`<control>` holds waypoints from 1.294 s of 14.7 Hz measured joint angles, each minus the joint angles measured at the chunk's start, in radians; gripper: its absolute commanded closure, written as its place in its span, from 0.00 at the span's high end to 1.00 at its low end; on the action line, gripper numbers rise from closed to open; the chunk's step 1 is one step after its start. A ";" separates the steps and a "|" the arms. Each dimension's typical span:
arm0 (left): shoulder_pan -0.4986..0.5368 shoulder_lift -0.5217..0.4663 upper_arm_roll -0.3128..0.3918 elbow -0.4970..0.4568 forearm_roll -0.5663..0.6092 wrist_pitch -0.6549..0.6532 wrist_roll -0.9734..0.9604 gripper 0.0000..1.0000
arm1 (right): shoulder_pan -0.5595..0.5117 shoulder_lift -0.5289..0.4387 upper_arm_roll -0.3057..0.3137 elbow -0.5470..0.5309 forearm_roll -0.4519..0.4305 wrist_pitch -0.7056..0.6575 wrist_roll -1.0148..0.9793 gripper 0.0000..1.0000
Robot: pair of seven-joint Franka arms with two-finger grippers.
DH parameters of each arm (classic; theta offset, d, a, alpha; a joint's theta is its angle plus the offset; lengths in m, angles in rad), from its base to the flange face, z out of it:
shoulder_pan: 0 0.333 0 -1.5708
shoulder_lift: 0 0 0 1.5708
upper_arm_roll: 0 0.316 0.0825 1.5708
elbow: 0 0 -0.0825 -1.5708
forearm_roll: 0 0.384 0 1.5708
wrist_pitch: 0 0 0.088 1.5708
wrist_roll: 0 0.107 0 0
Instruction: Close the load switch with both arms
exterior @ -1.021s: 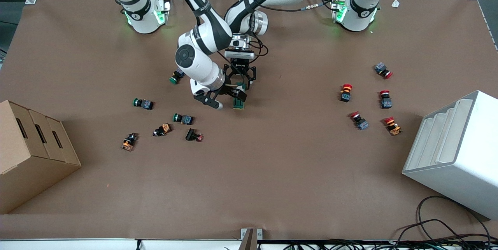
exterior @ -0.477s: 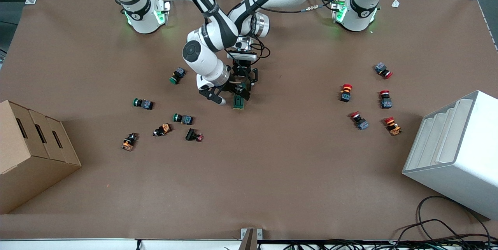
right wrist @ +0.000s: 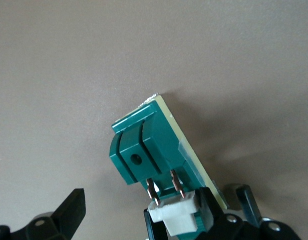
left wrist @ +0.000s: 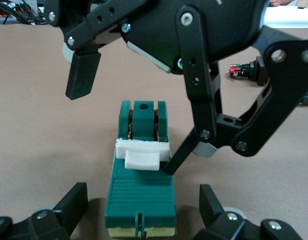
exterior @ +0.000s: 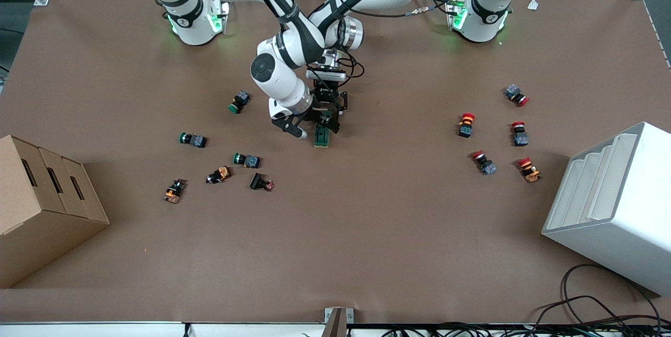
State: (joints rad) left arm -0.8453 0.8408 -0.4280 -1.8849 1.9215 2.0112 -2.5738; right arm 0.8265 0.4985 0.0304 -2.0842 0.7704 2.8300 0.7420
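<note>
The load switch [exterior: 322, 138] lies flat on the brown table near its middle, a dark green block with a cream-white lever [left wrist: 142, 154]. My left gripper [exterior: 328, 117] hangs over the switch's end toward the robots' bases. It is open, with a finger [left wrist: 73, 205] on each side of the body [left wrist: 141, 192] and a gap to each. My right gripper [exterior: 313, 129] is open at the switch. One of its fingers [left wrist: 186, 150] rests against the side of the lever [right wrist: 176, 215]; the other [left wrist: 82, 75] stands apart. The green body [right wrist: 148, 145] shows in the lower middle of the right wrist view.
Green, orange and black push buttons [exterior: 246, 159] lie scattered toward the right arm's end. Red ones [exterior: 465, 124] lie toward the left arm's end. A cardboard box [exterior: 42, 206] and a white bin [exterior: 613, 206] stand at the table's two ends.
My right arm has swung toward the switch, bringing its gripper in closer to the lever. The left gripper and the switch have stayed in place.
</note>
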 measured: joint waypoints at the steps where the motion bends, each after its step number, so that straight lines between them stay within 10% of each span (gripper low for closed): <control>1: 0.000 0.000 0.000 0.000 0.000 0.000 0.000 0.99 | 0.002 0.000 0.000 0.000 0.011 0.000 0.000 1.00; 19: -0.011 0.000 0.000 -0.017 0.011 -0.023 0.008 0.99 | -0.016 -0.010 -0.009 0.032 0.052 -0.063 0.000 1.00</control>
State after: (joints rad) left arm -0.8562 0.8410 -0.4279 -1.9018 1.9329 1.9878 -2.5663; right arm 0.8101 0.4882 0.0215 -2.0526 0.8220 2.7666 0.7420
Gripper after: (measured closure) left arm 0.013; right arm 0.000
